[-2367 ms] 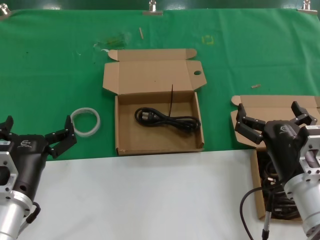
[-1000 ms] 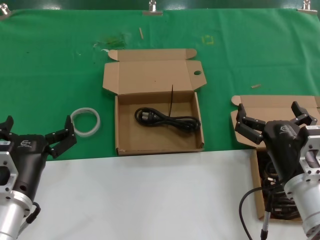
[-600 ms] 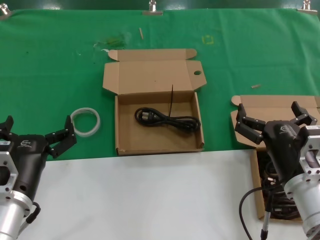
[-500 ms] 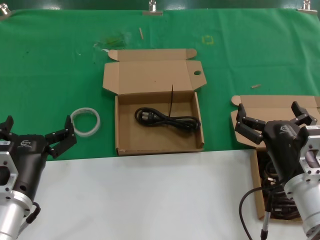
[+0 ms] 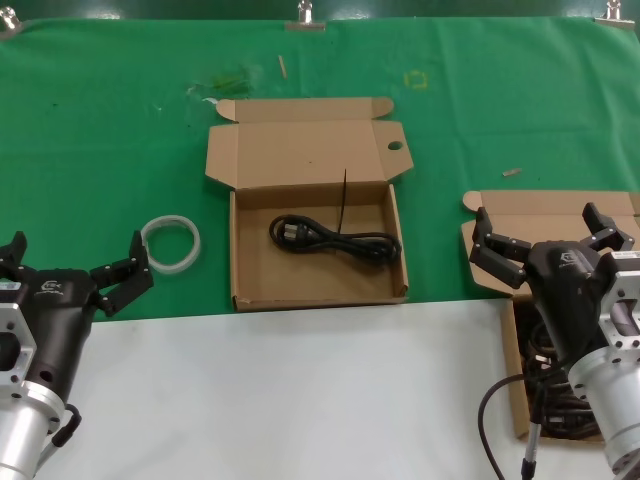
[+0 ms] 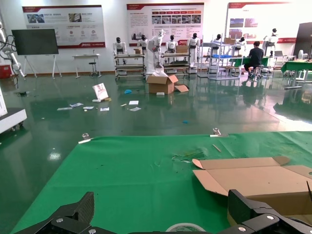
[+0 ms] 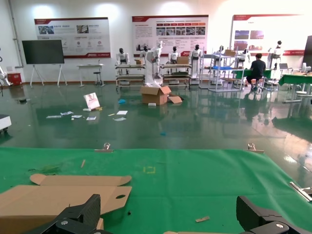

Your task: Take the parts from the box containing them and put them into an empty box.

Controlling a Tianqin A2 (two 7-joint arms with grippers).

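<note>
Legibly, nothing | holed-lid box (image 5: 318, 245) | one cord (image 5: 335, 239) inside

**Layout as observed**

One cord (image 5: 335, 238) is found in the holed-lid box (image 5: 250, 275) at centre; a ring (image 5: 171, 243) lies to its left; the second box (image 5: 516, 385), holding cords (image 5: 545, 375), is placed at right beneath the right gripper (image 5: 548, 238).

I can't read any text: the wall posters (image 6: 165, 22) carry print too small to make out, and the left gripper (image 5: 70, 275) housing's logo is illegible.
</note>
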